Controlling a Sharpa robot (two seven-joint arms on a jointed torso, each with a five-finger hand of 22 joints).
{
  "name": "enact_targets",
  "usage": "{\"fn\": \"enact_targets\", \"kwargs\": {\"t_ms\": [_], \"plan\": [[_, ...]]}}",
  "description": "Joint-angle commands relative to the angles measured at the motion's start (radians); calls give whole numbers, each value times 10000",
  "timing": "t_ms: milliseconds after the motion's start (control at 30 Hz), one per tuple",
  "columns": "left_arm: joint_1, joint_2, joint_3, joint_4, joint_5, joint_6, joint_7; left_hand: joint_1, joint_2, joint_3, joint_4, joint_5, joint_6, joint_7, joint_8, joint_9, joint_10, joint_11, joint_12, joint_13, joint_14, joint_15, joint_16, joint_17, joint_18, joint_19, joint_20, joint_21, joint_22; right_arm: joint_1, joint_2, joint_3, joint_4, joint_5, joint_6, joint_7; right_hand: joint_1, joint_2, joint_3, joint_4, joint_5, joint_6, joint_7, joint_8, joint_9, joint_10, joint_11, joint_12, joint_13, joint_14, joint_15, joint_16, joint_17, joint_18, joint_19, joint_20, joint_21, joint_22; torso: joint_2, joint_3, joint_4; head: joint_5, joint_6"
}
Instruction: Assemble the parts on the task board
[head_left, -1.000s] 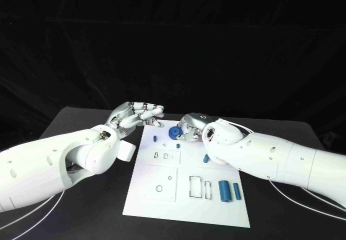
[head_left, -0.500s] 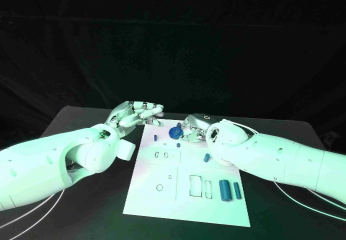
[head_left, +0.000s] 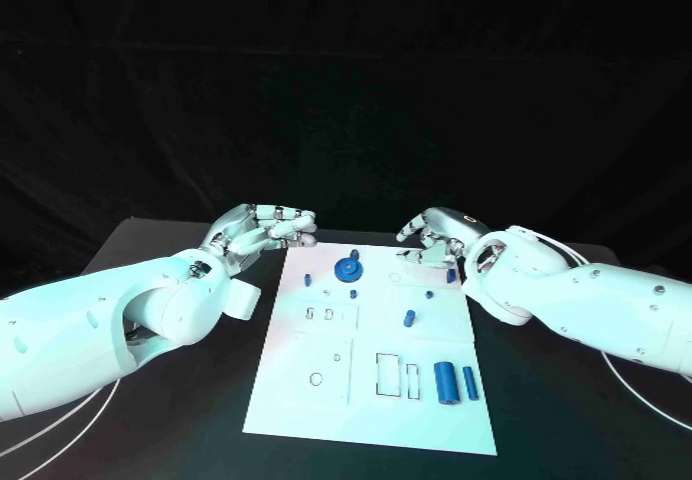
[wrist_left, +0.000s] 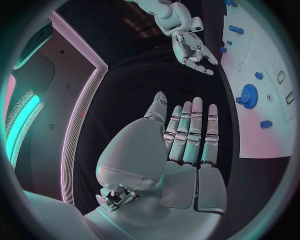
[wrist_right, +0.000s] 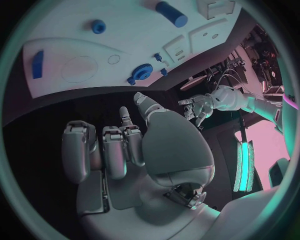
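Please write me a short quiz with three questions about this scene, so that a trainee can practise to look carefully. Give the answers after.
1. True or false: the right hand holds the blue gear.
2. Where do the two long blue cylinders lie on the task board? A) far end, B) near right part, C) off the board.
3. Fill in: the left hand hovers beside the board's far ____ corner.

Key
1. False; the gear sits on the board, apart from both hands.
2. B
3. left
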Motion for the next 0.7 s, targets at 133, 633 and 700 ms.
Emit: {"fn": "enact_targets", "kwargs": {"t_ms": [133, 633, 700], "plan": [[13, -8, 7, -597, 72, 873, 139, 124, 172, 90, -238, 9, -138, 108, -199, -135, -219, 7, -279, -125, 544, 18, -810, -459, 474, 1433, -173, 381, 1, -16, -824, -5, -75, 2195, 1068, 2108, 340, -71, 115, -220, 161, -8, 103, -56, -39, -420, 52, -375, 1036, 880, 141, -250, 2110, 291, -278, 60, -572, -267, -123, 56, -73, -233, -21], [17, -29, 7, -1694, 83, 1345, -120, 127, 108, 158, -511, 6, -105, 190, -294, -228, -197, 73, -425, -126, 647, 111, -1693, -911, 464, 1762, -199, 6, -360, -775, -1421, -5, -1251, 2377, 927, 2730, 416, -263, 136, -342, 418, -254, 150, -221, -113, -563, 87, -492, 918, 870, 183, -283, 2081, 309, -295, 93, -722, -381, -179, 157, -99, -424, -127], [17, -24, 7, -1716, 83, 1357, -136, 121, 110, 159, -514, 6, -104, 191, -296, -230, -193, 73, -425, -125, 672, 107, -1699, -916, 464, 1778, -202, 3, -366, -831, -1357, -5, -1382, 2369, 893, 2733, 402, -282, 124, -341, 427, -361, 175, -251, -136, -561, 108, -488, 921, 881, 201, -261, 2110, 298, -267, 106, -695, -340, -172, 155, -79, -446, -131]]}}
